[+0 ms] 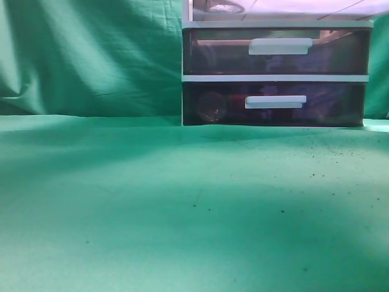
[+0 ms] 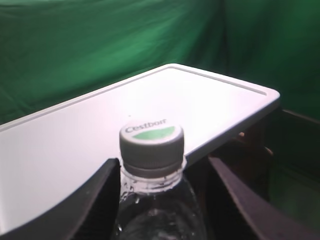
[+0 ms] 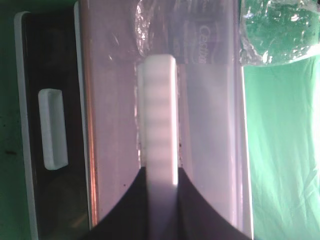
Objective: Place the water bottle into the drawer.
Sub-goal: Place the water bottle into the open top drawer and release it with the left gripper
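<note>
Left end effector (image 2: 160, 200) clamped clear plastic water bottle (image 2: 152, 150), upright, above unit. Right end effector (image 3: 160, 200) gripped white handle (image 3: 159, 120) of pinkish translucent drawer (image 3: 210, 125); drawer ahead, below bottle.

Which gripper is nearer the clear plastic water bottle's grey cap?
Left. The left gripper clamps the water bottle just below its cap; the right gripper grips the drawer's white handle.

place: staged robot test bench, lab-like, not a lived-in room | backdrop: wrinkled green cloth (image 1: 91, 55) hung behind everything | desk (image 1: 182, 207): draped in the same green cloth, speckled with dark crumbs | furniture: only a white-framed plastic drawer unit (image 1: 276, 76) | cameras: wrist views show black fingers (image 2: 95, 200)
</note>
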{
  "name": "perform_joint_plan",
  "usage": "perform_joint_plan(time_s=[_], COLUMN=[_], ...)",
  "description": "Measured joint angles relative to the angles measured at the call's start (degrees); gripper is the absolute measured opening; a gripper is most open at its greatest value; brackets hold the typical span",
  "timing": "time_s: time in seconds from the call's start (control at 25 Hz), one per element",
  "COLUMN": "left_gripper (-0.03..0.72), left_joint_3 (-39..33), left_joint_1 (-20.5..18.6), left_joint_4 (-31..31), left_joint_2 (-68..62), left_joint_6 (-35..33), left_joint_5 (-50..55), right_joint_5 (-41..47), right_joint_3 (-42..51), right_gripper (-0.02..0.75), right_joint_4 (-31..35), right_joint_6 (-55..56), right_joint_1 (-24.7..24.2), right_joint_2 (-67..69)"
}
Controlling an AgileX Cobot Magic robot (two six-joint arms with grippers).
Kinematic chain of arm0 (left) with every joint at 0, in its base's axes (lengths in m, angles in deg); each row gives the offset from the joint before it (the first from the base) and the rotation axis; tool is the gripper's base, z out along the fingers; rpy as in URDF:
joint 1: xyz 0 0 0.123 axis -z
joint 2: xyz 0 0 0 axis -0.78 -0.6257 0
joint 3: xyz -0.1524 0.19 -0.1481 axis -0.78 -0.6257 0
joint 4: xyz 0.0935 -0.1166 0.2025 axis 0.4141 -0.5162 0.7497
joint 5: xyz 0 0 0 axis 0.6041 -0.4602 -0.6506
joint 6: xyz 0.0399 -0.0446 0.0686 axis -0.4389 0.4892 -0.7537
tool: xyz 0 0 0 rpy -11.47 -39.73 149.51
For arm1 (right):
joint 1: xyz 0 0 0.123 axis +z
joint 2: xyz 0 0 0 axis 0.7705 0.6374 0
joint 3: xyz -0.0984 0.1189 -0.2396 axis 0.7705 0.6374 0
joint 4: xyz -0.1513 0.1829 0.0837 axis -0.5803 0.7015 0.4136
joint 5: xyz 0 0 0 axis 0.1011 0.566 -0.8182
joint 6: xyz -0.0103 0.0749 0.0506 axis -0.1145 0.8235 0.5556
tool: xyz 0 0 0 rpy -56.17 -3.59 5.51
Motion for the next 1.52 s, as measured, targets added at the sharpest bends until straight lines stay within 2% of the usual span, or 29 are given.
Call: perform_joint_plan(time_s=[0.16,0.48,0.84,0.96,1.12,1.24,1.36,1.4,1.52], left_gripper=[0.380,0.380,0.380,0.380,0.380,0.482,0.467,0.509,0.494], left_joint_3=[0.00,0.13,0.53,1.45,4.56,4.79,4.87,4.87,5.58], left_joint_1=[0.00,1.22,3.32,3.32,3.70,3.93,3.93,3.93,3.93], left_joint_4=[-0.02,0.19,2.86,4.56,13.30,18.51,21.84,22.98,27.36], left_joint_2=[-1.58,-7.91,-13.75,-13.89,-13.89,-14.41,-14.94,-14.94,-14.81], left_joint_6=[0.78,10.68,13.72,13.72,16.84,22.57,25.34,25.58,26.12], left_joint_5=[-4.70,-22.26,-38.25,-36.12,-26.97,-22.02,-20.72,-20.60,-19.20], right_joint_5=[0.00,0.22,0.94,1.07,0.85,0.39,0.73,0.84,0.84], right_joint_3=[0.00,0.00,0.09,0.22,0.85,1.34,1.83,1.83,1.83], right_gripper=[0.090,0.090,0.090,0.090,0.090,0.090,0.090,0.090,0.090], right_joint_4=[0.00,0.22,2.61,2.61,2.61,2.61,2.61,2.61,2.61], right_joint_6=[0.00,0.00,0.40,1.19,1.42,1.42,1.54,1.54,1.54], right_joint_1=[0.00,0.00,0.00,0.00,0.04,0.04,0.04,0.04,0.04], right_joint_2=[0.00,0.00,0.00,0.00,0.00,0.00,0.00,0.00,0.00])
